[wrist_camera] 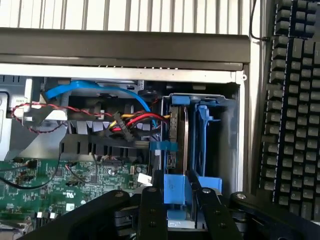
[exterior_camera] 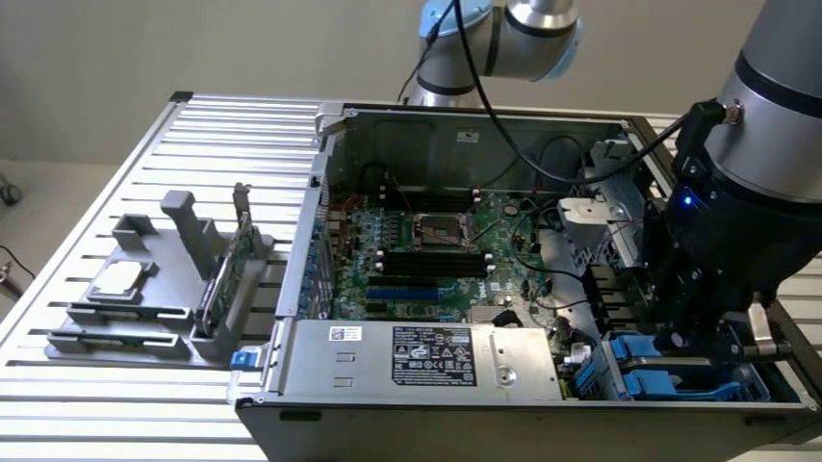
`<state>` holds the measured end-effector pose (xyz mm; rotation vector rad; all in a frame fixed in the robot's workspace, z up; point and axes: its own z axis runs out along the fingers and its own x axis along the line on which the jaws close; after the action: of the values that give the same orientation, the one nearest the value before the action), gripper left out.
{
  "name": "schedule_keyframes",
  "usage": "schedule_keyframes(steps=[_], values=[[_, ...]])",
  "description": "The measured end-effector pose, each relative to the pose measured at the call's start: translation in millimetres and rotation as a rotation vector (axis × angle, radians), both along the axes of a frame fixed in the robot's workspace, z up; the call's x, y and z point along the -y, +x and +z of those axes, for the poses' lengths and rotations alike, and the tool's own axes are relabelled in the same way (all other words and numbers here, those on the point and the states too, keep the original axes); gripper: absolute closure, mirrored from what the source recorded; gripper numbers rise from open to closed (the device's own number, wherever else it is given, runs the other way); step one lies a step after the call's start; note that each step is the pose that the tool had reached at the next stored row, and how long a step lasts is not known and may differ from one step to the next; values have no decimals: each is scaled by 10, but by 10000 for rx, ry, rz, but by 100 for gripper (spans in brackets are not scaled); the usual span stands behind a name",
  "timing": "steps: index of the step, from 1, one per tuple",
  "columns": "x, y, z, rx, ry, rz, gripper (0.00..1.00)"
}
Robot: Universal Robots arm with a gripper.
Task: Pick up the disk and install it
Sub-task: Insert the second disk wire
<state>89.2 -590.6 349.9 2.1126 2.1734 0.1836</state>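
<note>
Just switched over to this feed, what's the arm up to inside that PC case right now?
The robot arm has its gripper just above the drive bay at the corner of the open computer case, at the exterior view's right. The disk, in its blue carrier, stands on edge in the bay, its blue end tab not yet between the fingers. The jaws stand partly apart, not yet gripping the disk. Motherboard and power supply lie alongside.

One computer case (exterior_camera: pixel 385 404), one keyboard (wrist_camera: pixel 292 100), one motherboard (exterior_camera: pixel 424 260) — two blue carriers (wrist_camera: pixel 202 145).
</note>
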Motion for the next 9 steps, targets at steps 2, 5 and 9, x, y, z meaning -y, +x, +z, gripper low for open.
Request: schedule_keyframes(steps=[2, 5, 9], values=[[-7, -57, 12, 0, 2, 0, 69], [-23, -119, 36, 0, 1, 1, 69], [-28, -194, 64, 0, 3, -1, 69]])
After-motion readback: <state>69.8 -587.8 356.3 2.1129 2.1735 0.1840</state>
